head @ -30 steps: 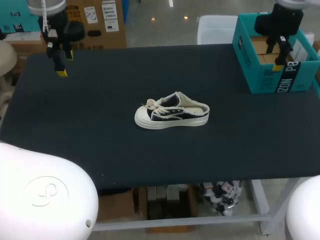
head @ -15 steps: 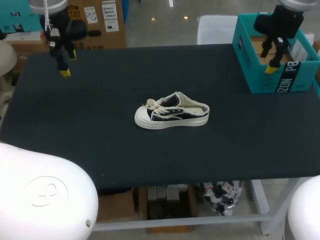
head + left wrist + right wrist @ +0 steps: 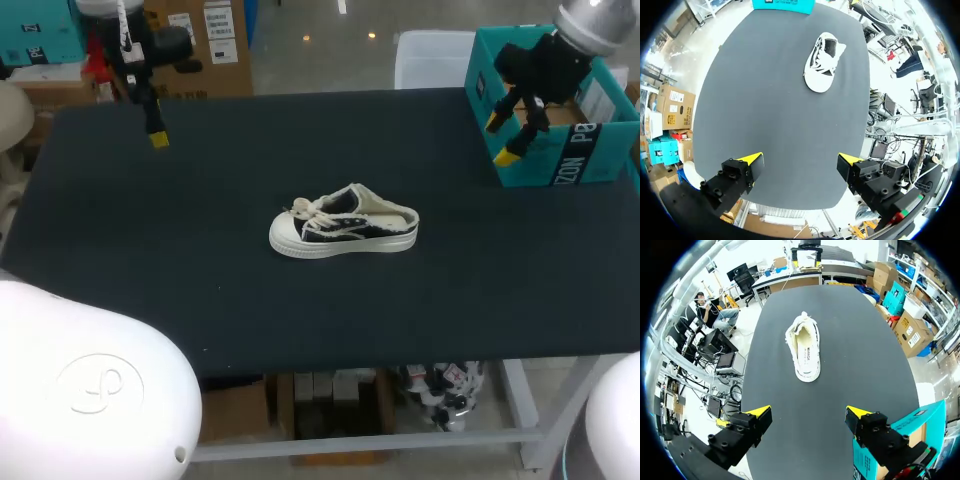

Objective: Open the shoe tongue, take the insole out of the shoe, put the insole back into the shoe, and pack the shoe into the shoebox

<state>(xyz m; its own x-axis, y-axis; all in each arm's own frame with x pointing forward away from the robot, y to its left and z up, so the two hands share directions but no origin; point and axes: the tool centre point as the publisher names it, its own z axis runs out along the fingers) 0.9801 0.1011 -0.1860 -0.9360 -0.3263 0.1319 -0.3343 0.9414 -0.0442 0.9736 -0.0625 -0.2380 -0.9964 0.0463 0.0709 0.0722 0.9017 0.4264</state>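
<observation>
Shoe (image 3: pixel 344 232) upright, shoebox (image 3: pixel 562 165) well apart, left tool (image 3: pixel 800 159) spread, right tool (image 3: pixel 807 412) spread

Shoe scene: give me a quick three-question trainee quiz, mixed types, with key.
1. True or false: the shoe sits inside the shoebox.
2. Pick one: in the head view the shoe's toe points A) toward the side of the left claw, B) toward the shoebox's side, C) straight up off the table.
3. Fill in: the left claw and the right claw are both ____ and hold nothing.
Key: 1 false, it lies on the table near the middle, apart from the shoebox. 2 A. 3 open.
</observation>
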